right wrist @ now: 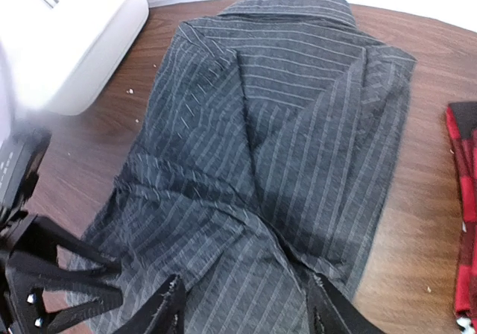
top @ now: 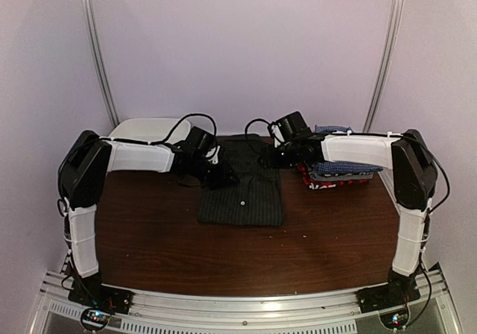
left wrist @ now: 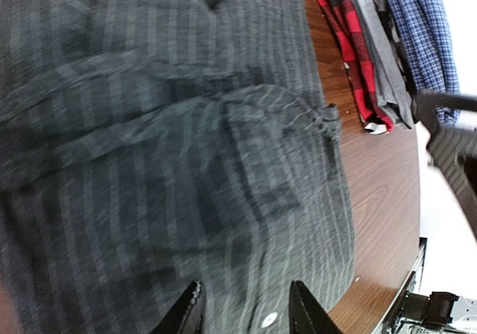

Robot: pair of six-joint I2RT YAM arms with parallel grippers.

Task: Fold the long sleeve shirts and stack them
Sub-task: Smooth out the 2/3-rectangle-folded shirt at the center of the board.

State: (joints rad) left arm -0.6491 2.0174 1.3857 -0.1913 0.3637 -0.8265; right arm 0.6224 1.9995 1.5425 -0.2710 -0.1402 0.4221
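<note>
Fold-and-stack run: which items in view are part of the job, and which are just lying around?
Job:
- black pinstriped shirt, laid out in the middle
- red-black shirt, grey shirt and blue checked shirt, piled together on the right

Lying about:
- white tub, back left

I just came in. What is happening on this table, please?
Two robot arms are folding a black pinstriped shirt that lies partly folded in the middle of the table. The left pincer and the right pincer both hang open just above its cloth, holding nothing. At the right, a stack of folded shirts waits: red-black, grey and blue checked. A white tub stands at the far left.
</note>
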